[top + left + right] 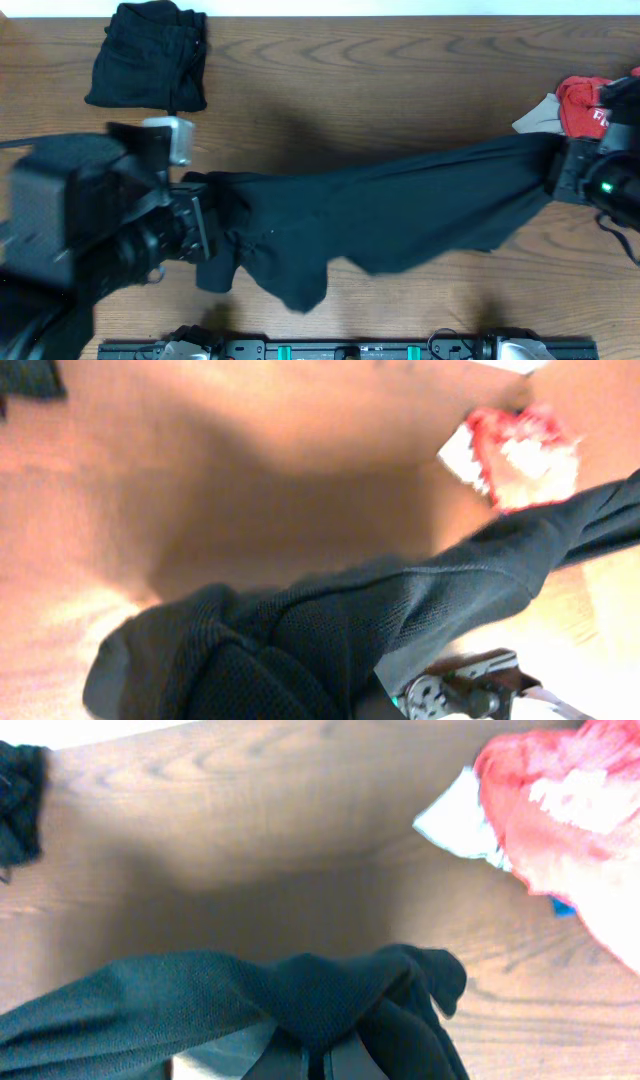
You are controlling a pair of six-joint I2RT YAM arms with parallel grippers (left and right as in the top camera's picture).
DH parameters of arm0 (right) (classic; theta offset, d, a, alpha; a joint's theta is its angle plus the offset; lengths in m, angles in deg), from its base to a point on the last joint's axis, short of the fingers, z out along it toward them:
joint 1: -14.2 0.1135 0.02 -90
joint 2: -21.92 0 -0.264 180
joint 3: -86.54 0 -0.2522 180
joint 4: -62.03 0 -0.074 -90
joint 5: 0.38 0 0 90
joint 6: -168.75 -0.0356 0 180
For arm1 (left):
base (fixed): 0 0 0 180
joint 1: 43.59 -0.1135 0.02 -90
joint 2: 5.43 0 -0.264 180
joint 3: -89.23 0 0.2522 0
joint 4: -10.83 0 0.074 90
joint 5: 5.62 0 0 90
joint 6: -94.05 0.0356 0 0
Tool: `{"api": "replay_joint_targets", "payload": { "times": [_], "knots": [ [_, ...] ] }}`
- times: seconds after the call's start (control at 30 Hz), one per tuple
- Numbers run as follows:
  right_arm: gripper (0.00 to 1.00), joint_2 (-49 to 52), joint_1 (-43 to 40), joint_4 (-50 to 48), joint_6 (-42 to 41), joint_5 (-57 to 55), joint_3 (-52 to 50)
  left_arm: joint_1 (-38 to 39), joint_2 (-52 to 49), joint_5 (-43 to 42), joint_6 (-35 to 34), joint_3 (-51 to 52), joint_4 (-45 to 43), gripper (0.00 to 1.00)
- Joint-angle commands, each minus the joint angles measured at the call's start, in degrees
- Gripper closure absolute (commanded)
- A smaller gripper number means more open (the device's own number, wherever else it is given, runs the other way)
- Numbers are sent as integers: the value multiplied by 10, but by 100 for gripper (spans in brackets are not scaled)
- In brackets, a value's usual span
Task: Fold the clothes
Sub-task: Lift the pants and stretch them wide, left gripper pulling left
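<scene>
A black top (400, 205) hangs stretched across the table between my two grippers, sagging toward the front at the left. My left gripper (205, 220) is shut on its bunched left end. In the left wrist view the black fabric (300, 650) covers the fingers. My right gripper (558, 172) is shut on the right end, where the cloth (330, 995) bunches over the closed fingertips (345, 1065). Another black garment (150, 55) lies folded at the back left. A red tee (585, 105) with white letters and a light grey piece (535, 118) lie at the back right.
The wooden table (350, 80) shows bare between the folded black garment and the red tee. A black rail with the arm bases (350, 350) runs along the front edge. The red tee (570, 810) lies close behind my right gripper.
</scene>
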Motion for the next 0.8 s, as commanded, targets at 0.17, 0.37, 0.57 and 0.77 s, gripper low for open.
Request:
{"api": "replay_joint_targets", "payload": {
  "times": [0.17,0.37,0.57,0.77],
  "knots": [
    [99,-2,-1,14,14,-25,141,-4,2,11,-2,-125,3,95],
    [99,2,-1,14,22,-27,176,-4,-7,11,-18,-171,-17,94],
    [99,13,-1,19,24,-27,182,-4,-17,11,-19,-190,-17,94],
    [99,52,-1,30,35,-23,182,-4,-61,11,-18,-190,9,94]
  ]
}}
